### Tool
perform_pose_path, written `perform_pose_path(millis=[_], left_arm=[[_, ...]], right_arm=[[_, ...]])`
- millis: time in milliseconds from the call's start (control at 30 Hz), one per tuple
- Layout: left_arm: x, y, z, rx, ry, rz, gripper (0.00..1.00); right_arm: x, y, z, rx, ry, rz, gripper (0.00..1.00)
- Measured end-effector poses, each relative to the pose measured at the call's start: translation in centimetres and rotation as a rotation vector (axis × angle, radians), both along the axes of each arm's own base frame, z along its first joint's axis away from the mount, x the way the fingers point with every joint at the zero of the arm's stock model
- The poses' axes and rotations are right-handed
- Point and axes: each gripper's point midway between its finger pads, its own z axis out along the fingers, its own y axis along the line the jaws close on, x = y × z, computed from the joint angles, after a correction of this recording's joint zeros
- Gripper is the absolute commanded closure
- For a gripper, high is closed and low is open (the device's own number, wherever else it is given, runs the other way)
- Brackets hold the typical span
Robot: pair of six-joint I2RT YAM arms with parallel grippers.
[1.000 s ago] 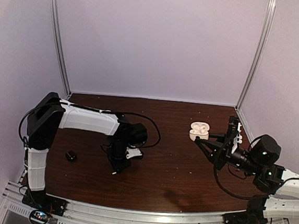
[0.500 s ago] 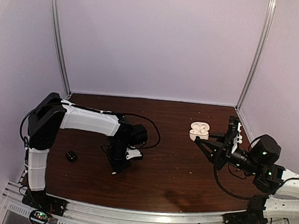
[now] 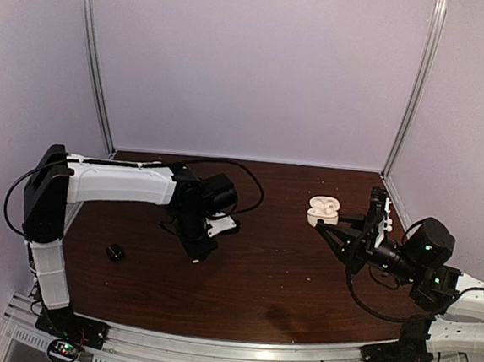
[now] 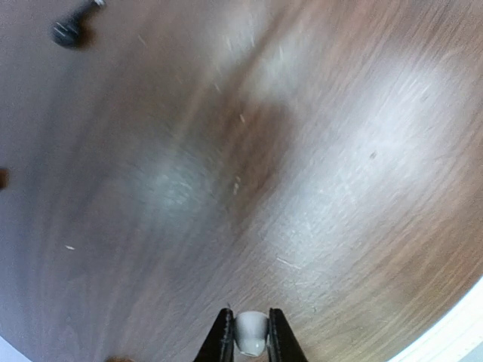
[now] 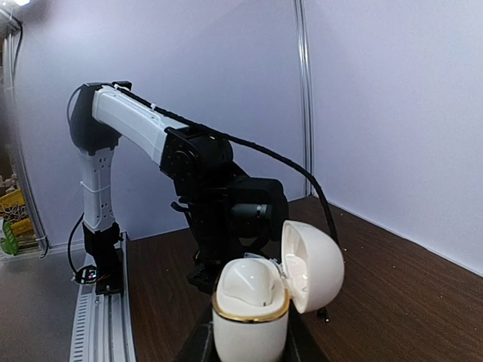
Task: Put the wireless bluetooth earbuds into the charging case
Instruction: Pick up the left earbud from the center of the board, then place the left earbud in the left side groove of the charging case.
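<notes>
One dark wooden tabletop fills the floor of a pale-walled enclosure, with two white-and-black robot arms mounted at its near edge. The left arm stretches out over the middle of the tabletop, its wrist pointing down. The right arm lies low on the right side and reaches inward, toward the left.

The right jaws are clamped on the base of a white charging case. The case stands upright between them, with a gold rim around its body. Its rounded lid is hinged open to one side.

The left jaws are closed on a tiny white earbud. It is pinched right at their tips, with bare tabletop below.

A small black item lies on the tabletop well apart from the left jaws, off to their left; what it is cannot be made out.
</notes>
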Motion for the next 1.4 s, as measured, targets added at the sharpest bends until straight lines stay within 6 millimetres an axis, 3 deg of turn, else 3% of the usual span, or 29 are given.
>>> perform_pose_path(millis=[233, 333, 500, 600, 700, 1033, 1400], left_arm=[[2.6, -2.8, 7.5, -0.248, -0.185, 0.011, 0.90], [3.7, -4.2, 12.6, -0.405, -0.303, 0.011, 0.90], [4.0, -5.5, 23.0, -0.722, -0.520, -0.004, 0.92], [3.1, -5.7, 26.8, -0.852, -0.603, -0.021, 0.92], [2.0, -6.6, 28.9, -0.945, -0.650, -0.056, 0.92], [-3.9, -11.4, 32.8, -1.205, -0.683, -0.232, 0.93], [-7.6, -13.0, 36.1, -1.389, -0.707, -0.341, 0.93]], right_arm=[[0.4, -0.3, 0.6, 0.022, -0.021, -0.031, 1.00], [0.5, -0.5, 1.2, 0.041, -0.041, -0.044, 1.00], [0.9, -0.3, 1.9, 0.060, -0.089, -0.059, 1.00], [1.3, 0.0, 2.2, 0.070, -0.115, -0.071, 1.00], [1.6, 0.3, 2.2, 0.081, -0.133, -0.075, 1.00], [1.1, 0.8, 4.1, 0.144, -0.270, -0.056, 1.00], [0.5, 1.4, 4.4, 0.128, -0.380, -0.041, 1.00]])
